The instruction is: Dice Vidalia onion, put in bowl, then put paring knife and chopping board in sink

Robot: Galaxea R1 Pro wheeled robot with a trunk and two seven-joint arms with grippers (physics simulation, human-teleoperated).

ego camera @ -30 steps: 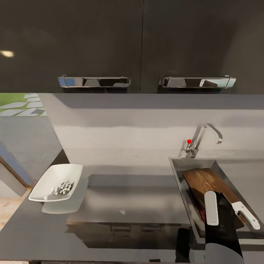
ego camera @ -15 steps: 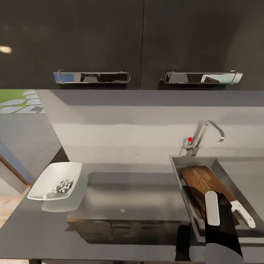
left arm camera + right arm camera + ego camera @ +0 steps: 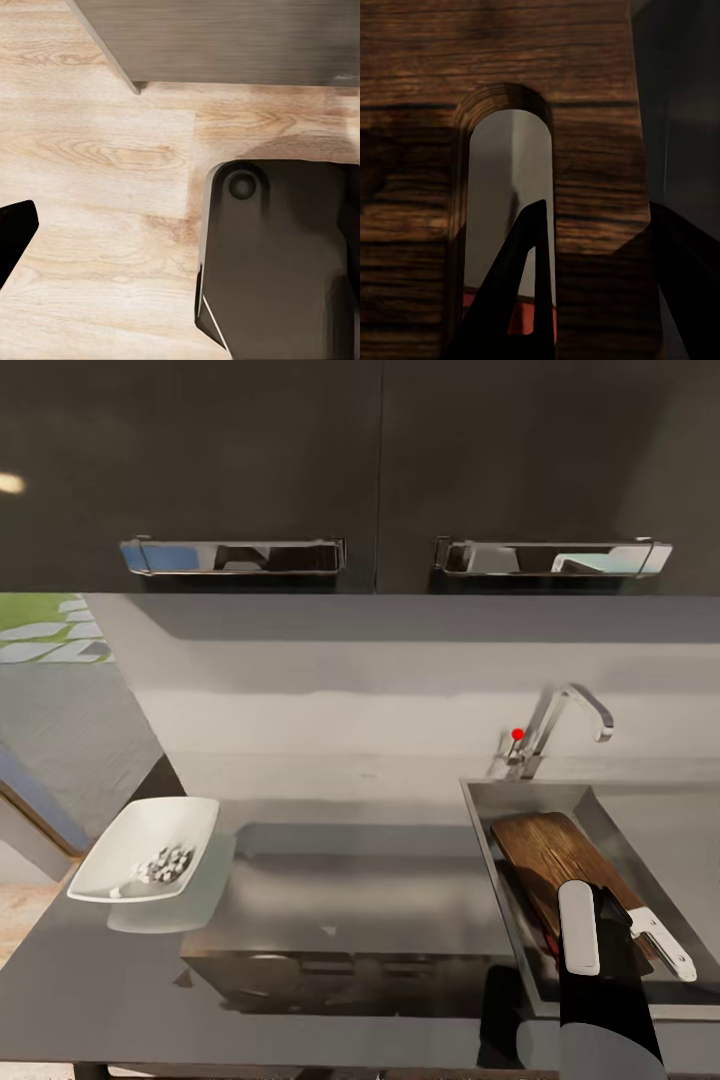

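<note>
1. In the head view, the chopping board (image 3: 555, 860) is lying tilted inside the sink (image 3: 482, 812) at the lower right of the frame, its far rounded end leaning toward the tap (image 3: 560, 720).
2. The right gripper (image 3: 620, 930) is holding the near end of the board, its two pale fingers (image 3: 578, 928) standing one through the slot and one outside the edge, clamping the wood between them.
3. In the right wrist view, the board's (image 3: 585, 142) slot handle is sitting in the centre of the frame, with two dark fingertips (image 3: 521, 292) reaching up from the lower edge on either side of the wood.
4. A strip of red-orange is peeking out under the board at the lower middle of that frame; a dark sliver with a red hint is also showing beside the board in the head view.
5. The bowl (image 3: 140, 850) is resting on the countertop (image 3: 350, 900) at the left of the head view, holding small pale pieces of diced onion (image 3: 165, 863).
6. The left wrist view is looking down at a wood-grain floor (image 3: 97, 165) and a dark rounded part of the robot (image 3: 277, 255); I cannot tell how the left gripper's jaws are standing.
</note>
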